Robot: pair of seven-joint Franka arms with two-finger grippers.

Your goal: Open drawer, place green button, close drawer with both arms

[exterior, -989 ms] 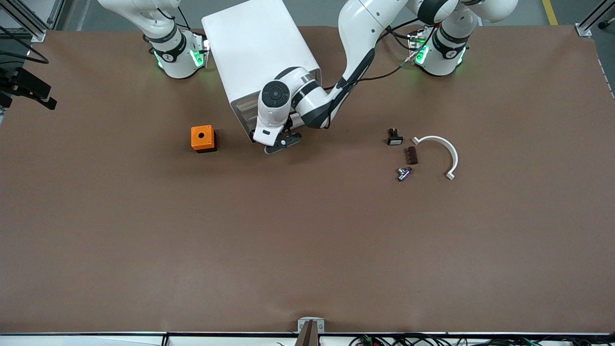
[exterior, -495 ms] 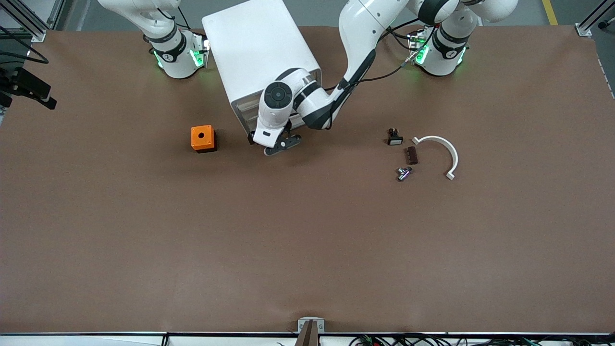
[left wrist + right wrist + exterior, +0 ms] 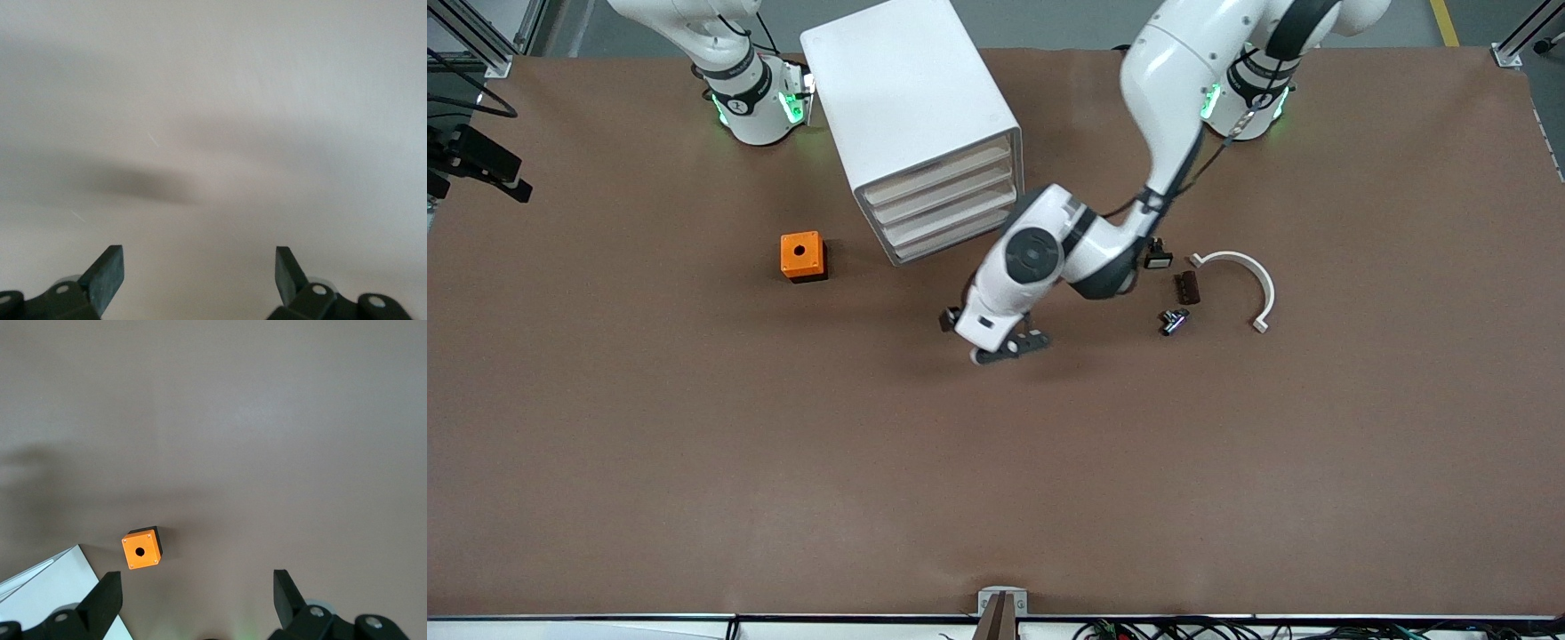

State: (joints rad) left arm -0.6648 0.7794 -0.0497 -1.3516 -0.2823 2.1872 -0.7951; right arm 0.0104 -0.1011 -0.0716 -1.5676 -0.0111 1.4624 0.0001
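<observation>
The white cabinet (image 3: 907,107) stands near the right arm's base. Its lowest drawer (image 3: 953,240) looks flush with the three above it. My left gripper (image 3: 1000,348) is open and empty, low over bare table between the cabinet and the small parts; in the left wrist view (image 3: 197,277) only bare table shows between its jaws. The tiny button (image 3: 1174,321) lies on the table toward the left arm's end. My right gripper (image 3: 193,597) is open and empty, high up and at the left edge of the front view.
An orange box with a hole (image 3: 803,256) sits beside the cabinet and shows in the right wrist view (image 3: 141,548). Near the button lie a black part with a white face (image 3: 1157,256), a brown strip (image 3: 1188,287) and a white curved piece (image 3: 1253,265).
My left gripper has pulled away from the front of the lowest drawer, toward the front camera and the left arm's end. The cabinet's drawer fronts are now uncovered.
</observation>
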